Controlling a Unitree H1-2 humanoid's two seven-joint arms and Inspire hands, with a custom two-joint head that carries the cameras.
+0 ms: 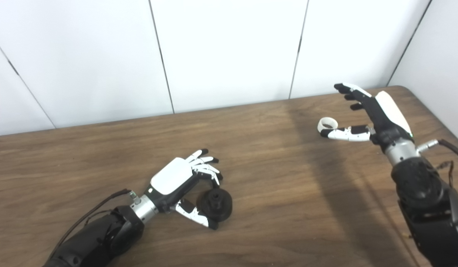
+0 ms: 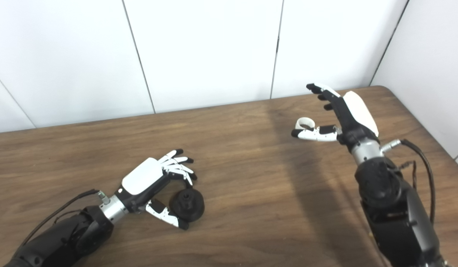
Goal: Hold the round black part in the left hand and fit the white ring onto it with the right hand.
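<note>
Brown wood-grain table [image 1: 251, 155] seen. Black part [image 1: 215, 204] set on it at 6 o'clock, white ring [image 1: 327, 124] at 2 o'clock; the two well apart.

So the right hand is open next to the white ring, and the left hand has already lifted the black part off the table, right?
Not quite. The right hand is open beside the white ring, but in the left eye view the black part rests on the table, with the left hand around it.
</note>
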